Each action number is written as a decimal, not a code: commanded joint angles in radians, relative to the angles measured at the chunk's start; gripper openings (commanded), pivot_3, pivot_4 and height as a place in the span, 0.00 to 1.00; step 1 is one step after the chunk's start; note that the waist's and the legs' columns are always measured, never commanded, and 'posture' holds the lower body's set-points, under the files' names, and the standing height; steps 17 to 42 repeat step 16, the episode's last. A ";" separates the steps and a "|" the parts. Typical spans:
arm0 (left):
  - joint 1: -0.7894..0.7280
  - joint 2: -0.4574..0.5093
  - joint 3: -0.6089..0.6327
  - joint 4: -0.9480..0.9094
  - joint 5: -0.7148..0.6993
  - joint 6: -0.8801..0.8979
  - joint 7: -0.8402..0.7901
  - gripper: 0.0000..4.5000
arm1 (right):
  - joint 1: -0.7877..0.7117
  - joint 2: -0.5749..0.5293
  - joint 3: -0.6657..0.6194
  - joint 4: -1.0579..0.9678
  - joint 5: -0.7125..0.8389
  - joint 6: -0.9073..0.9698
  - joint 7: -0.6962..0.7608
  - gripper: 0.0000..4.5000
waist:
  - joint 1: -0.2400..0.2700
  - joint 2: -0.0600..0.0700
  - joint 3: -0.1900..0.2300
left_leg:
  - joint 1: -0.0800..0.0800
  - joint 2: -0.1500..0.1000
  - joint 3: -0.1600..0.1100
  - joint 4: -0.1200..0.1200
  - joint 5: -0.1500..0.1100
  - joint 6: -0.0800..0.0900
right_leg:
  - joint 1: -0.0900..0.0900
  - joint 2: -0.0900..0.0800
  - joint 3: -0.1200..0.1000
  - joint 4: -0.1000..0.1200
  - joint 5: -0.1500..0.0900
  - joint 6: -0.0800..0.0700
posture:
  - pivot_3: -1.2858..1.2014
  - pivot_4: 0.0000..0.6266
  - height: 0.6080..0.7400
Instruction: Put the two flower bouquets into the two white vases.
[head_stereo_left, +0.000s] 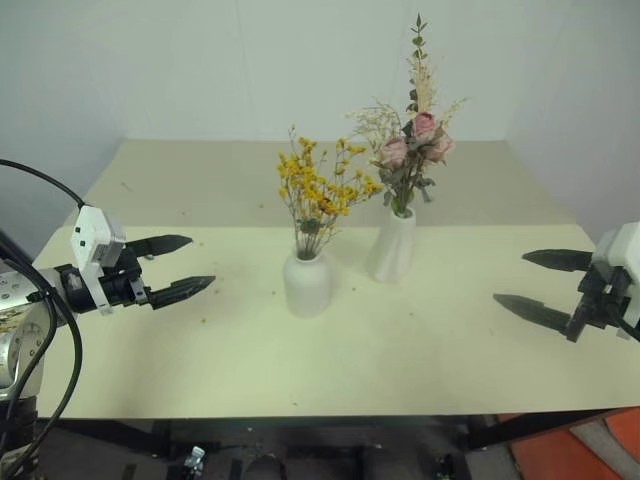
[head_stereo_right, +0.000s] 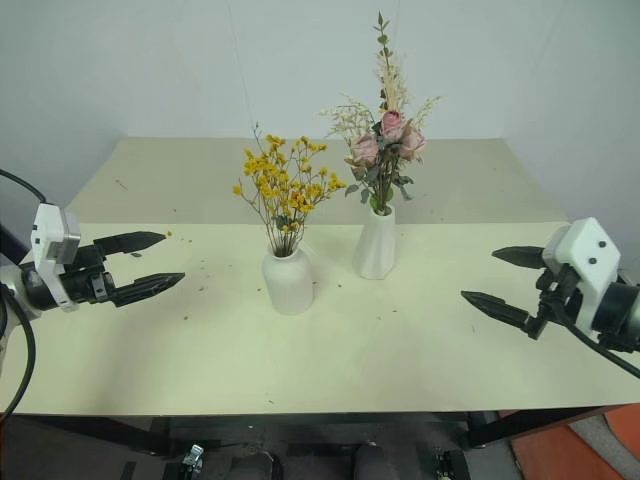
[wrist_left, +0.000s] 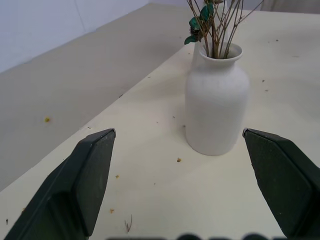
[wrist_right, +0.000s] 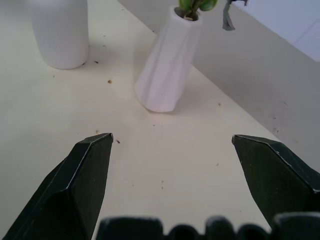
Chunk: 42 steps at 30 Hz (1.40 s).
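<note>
Yellow dried bouquet (head_stereo_left: 318, 190) stands in the short rounded white vase (head_stereo_left: 307, 283), pink-rose bouquet (head_stereo_left: 412, 140) in the slim tapered white vase (head_stereo_left: 391, 245), mid-desk (head_stereo_left: 420, 340); left gripper (head_stereo_left: 180, 266) and right gripper (head_stereo_left: 530, 284) hover level at the sides, pointing inward, jaws spread, empty

A pale cream table (head_stereo_left: 420, 350) is spreading across the scene, with a seam (head_stereo_left: 200, 227) running straight across it from side to side and dividing a nearer sheet from a farther one. Tiny yellow and brown crumbs (wrist_left: 178, 160) are lying scattered over its top, and one yellow speck (wrist_left: 47, 119) is sitting apart on the farther sheet. A plain white wall (head_stereo_left: 200, 60) is rising behind the table, while something orange-red (head_stereo_left: 580, 450) is showing low down past the table's near right corner.
</note>
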 joint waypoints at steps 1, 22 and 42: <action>0.003 0.073 0.071 -0.028 -0.040 0.018 -0.028 0.99 | 0.009 -0.014 -0.052 -0.001 -0.019 -0.038 -0.008 1.00 | -0.002 0.000 0.000 | 0.000 0.000 0.000 0.000 0.000 0.000 | 0.000 0.000 0.000 0.000 0.000 0.000 | 0.52 0.24 1.00; 0.066 0.084 0.266 -0.148 -0.236 0.170 0.096 0.99 | -0.008 0.049 0.000 0.022 -0.001 -0.109 -0.014 1.00 | -0.001 0.000 0.000 | 0.000 0.000 0.001 -0.001 0.000 0.000 | -0.001 0.000 0.000 0.000 -0.001 0.000 | 0.52 0.24 1.00; 0.066 0.084 0.266 -0.148 -0.236 0.170 0.096 0.99 | -0.008 0.049 0.000 0.022 -0.001 -0.109 -0.014 1.00 | -0.001 0.000 0.000 | 0.000 0.000 0.001 -0.001 0.000 0.000 | -0.001 0.000 0.000 0.000 -0.001 0.000 | 0.52 0.24 1.00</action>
